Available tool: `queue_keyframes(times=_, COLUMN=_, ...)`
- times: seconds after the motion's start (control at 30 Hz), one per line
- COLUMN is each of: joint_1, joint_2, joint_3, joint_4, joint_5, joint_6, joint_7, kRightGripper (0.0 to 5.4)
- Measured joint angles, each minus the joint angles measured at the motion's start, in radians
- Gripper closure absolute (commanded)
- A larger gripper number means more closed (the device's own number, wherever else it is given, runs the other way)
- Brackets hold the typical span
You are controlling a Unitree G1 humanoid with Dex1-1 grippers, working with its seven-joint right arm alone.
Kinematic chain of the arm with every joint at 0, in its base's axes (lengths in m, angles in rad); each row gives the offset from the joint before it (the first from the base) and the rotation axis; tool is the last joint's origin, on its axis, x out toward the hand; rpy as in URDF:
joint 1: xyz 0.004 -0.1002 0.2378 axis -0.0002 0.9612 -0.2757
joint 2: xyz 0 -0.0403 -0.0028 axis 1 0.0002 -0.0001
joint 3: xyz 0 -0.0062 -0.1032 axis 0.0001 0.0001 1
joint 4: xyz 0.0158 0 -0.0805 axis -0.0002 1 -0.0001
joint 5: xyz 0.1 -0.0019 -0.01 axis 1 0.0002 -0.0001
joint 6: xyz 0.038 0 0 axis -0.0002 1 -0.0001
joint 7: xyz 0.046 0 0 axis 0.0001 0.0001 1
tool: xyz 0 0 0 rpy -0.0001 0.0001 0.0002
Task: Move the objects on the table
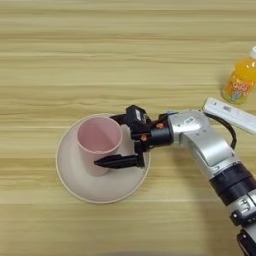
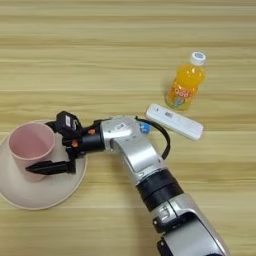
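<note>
A pale pink cup [image 1: 98,142] stands upright on a large round pink plate [image 1: 116,188] at the left of the table [image 1: 75,60]. My right gripper [image 1: 104,140] reaches in from the right and is shut on the cup. One black finger [image 1: 119,161] lies along the cup's near side and the other finger [image 1: 119,119] sits behind its rim. An orange-juice bottle [image 2: 185,85] with a white cap stands at the far right. A bit of the blue tube [image 2: 145,128] peeks out behind my silver forearm [image 2: 132,150].
A flat white rectangular device [image 2: 175,121] lies just in front of the bottle, close to my forearm's black cable. Bare wood stretches across the far side and the near left of the table.
</note>
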Motion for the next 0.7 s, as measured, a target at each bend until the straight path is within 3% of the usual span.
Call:
queue_keyframes(times=0.07, joint_1=0.0, joint_2=-0.001, joint_3=0.0, joint_4=0.006, joint_5=-0.004, joint_6=0.0, joint_7=0.0, kRightGripper=0.03)
queue_keyframes(times=0.7, joint_1=0.0, joint_2=0.0, joint_3=-0.009, joint_4=-0.012, joint_5=-0.003, joint_6=0.003, joint_7=0.013, kRightGripper=0.03)
